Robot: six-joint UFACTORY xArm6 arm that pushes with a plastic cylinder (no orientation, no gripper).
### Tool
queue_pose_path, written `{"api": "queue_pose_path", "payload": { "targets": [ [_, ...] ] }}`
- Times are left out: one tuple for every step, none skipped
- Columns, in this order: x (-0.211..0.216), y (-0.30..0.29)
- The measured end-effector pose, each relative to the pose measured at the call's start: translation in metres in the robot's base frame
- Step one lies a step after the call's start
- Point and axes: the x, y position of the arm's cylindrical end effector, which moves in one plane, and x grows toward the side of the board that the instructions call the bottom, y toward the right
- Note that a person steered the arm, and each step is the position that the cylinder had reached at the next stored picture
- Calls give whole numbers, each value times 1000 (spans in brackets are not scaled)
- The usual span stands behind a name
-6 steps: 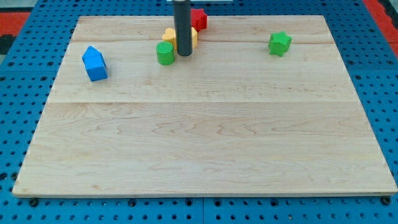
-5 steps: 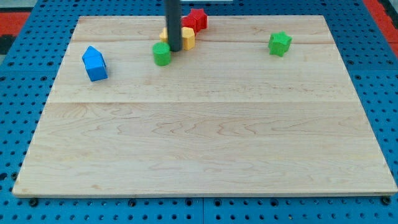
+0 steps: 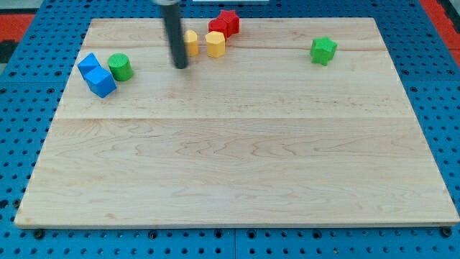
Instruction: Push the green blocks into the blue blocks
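A green cylinder (image 3: 119, 67) stands at the view's left, touching the right side of the blue blocks (image 3: 95, 75), which sit as a tilted pair. A green star-shaped block (image 3: 323, 50) sits alone at the view's upper right. My tip (image 3: 180, 66) is on the board to the right of the green cylinder, apart from it, with the dark rod rising to the view's top edge.
Two yellow blocks (image 3: 215, 44) sit just right of the rod near the view's top; one (image 3: 191, 42) is partly hidden by it. Two red blocks lie behind them. The wooden board (image 3: 237, 165) rests on a blue pegboard.
The green cylinder has slid left across the board into the blue blocks, which have shifted left and turned. My tip moved left and now stands apart from the cylinder.
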Motion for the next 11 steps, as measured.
{"api": "queue_pose_path", "payload": {
  "targets": [
    [20, 139],
    [4, 239],
    [-13, 314],
    [-44, 201],
    [-29, 86],
    [15, -6],
    [21, 53],
    [34, 33],
    [56, -32],
    [59, -50],
    [59, -80]
  ]
}}
